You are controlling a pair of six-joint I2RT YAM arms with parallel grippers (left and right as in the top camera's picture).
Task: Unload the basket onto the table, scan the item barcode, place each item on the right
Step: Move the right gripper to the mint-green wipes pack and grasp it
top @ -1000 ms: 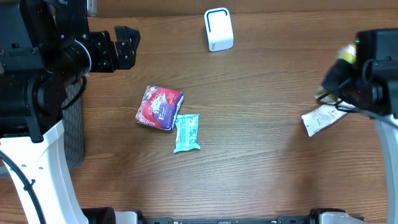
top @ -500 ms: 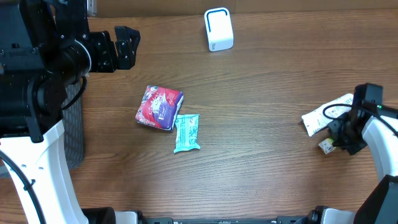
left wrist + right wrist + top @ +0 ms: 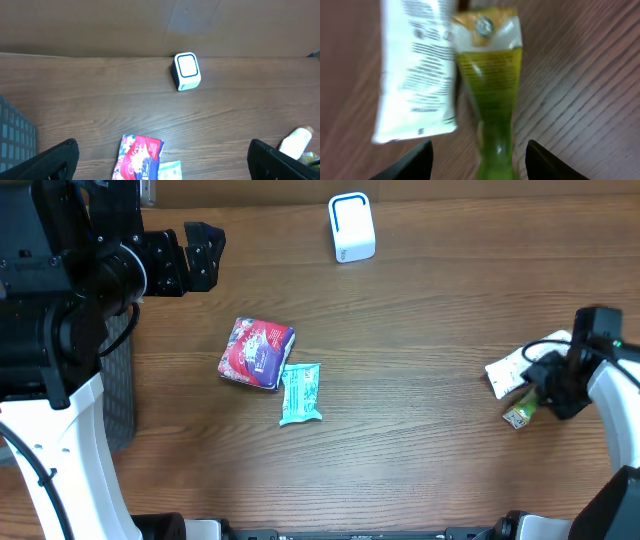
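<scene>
Yellow-green sachet (image 3: pixel 519 416) lies flat on the wooden table (image 3: pixel 420 460) at the far right, just beside the white packet (image 3: pixel 512 370). A second ago the right arm is raised over that edge with something yellow held up in it. Half a second ago it is down at table level. Now the right gripper (image 3: pixel 548 388) has parted its jaws. In the right wrist view the two fingers (image 3: pixel 415 159) stand wide on either side of the sachet's narrow end, neither touching it, so I read the sachet as released and resting on the wood. Its printed face is up, but blur hides any barcode. The left gripper (image 3: pixel 196 256) is unchanged, spread fully wide and holding nothing, hovering at the far left well apart from everything. The white scanner (image 3: pixel 351 227) sits at the back edge of the table, far from the sachet. The red-and-purple pack (image 3: pixel 257 352) and the teal packet (image 3: pixel 300 392) touch each other left of centre and have not moved. Judgement: the sachet has joined the white packet in what looks like a done pile, so its turn is probably over. The two central packs look still to be scanned, and the right arm is free to fetch one.
</scene>
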